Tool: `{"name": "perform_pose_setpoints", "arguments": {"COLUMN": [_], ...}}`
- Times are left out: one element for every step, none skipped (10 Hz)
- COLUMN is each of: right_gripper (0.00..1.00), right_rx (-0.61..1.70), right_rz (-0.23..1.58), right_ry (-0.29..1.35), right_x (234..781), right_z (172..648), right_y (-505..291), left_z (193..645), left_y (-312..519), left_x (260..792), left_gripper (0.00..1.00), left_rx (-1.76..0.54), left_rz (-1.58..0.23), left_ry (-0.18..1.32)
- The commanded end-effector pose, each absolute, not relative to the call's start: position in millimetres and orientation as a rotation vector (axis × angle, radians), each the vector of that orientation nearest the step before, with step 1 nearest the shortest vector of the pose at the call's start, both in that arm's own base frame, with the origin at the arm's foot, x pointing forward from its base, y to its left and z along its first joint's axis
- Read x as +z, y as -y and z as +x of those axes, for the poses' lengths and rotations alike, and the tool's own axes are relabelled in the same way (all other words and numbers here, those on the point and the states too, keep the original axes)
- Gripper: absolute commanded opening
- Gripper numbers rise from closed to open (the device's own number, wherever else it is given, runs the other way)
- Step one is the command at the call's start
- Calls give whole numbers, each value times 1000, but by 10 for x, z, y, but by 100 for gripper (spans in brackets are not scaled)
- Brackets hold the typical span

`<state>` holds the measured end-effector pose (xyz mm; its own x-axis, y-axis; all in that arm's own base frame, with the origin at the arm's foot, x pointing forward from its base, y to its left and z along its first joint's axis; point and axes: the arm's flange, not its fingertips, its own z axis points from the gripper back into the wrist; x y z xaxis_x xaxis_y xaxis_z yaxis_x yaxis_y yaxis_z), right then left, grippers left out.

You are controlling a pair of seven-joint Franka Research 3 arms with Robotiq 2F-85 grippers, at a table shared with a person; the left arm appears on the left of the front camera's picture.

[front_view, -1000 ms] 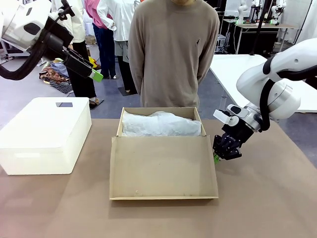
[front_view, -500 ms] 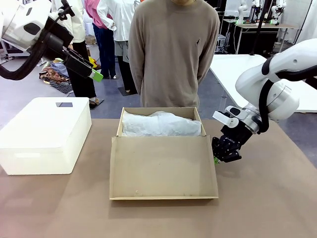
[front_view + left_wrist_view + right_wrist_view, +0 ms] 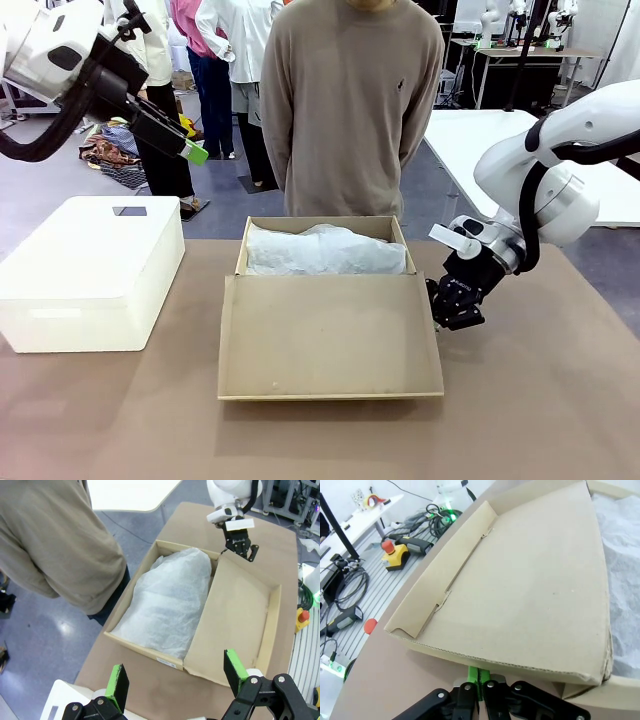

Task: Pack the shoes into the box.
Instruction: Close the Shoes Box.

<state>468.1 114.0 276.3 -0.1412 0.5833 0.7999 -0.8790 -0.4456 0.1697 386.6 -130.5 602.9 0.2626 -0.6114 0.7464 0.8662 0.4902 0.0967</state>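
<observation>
The brown cardboard box [image 3: 243,250] stands open mid-table, its flap lid [image 3: 330,335] lying flat toward me. White tissue paper [image 3: 325,252] covers its inside, and the shoes are hidden. My right gripper [image 3: 437,322] is shut, low at the lid's right edge. In the right wrist view its closed green tips [image 3: 477,676] sit just under the lid's [image 3: 530,595] folded rim. My left gripper [image 3: 195,152] hangs open high at the far left. From above, the left gripper [image 3: 176,674] looks down on the box [image 3: 137,647] and the tissue paper [image 3: 165,600].
A large white plastic bin [image 3: 90,270] stands at the table's left. A person [image 3: 350,110] stands close behind the box, arms behind the back. Bare brown table [image 3: 540,400] lies in front of the lid and to its right.
My right gripper has slid a little left, in against the lid's right edge. The lid's front edge has shifted slightly. The left arm has not moved.
</observation>
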Motion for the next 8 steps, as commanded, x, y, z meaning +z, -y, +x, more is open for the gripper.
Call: {"name": "perform_pose_setpoints", "arguments": {"right_gripper": [0, 0, 0, 0, 0, 0, 0, 0], "right_rx": [1783, 1776, 1769, 1752, 1740, 1729, 1717, 1705], "right_rz": [1101, 1122, 1137, 1161, 1175, 1210, 1221, 1224], "right_ry": [495, 505, 514, 532, 558, 591, 622, 644], "right_x": [2827, 2865, 2894, 2920, 2932, 2954, 2980, 3010], "right_z": [4705, 4676, 4649, 4631, 4611, 4595, 4581, 4565], "right_y": [-1102, -1088, -1074, -1071, -1074, -1072, -1062, -1062], "left_z": [3870, 3870, 3870, 3870, 3870, 3870, 3870, 3870], "left_y": [1282, 1282, 1282, 1282, 1282, 1282, 1282, 1282], "left_x": [5994, 5994, 5994, 5994, 5994, 5994, 5994, 5994], "left_gripper": [100, 100, 100, 100, 100, 100, 100, 100], "left_rx": [-1048, -1048, -1048, -1048, -1048, -1048, -1048, -1048], "left_rz": [-383, -383, -383, -383, -383, -383, -383, -383], "left_ry": [830, 830, 830, 830, 830, 830, 830, 830]}}
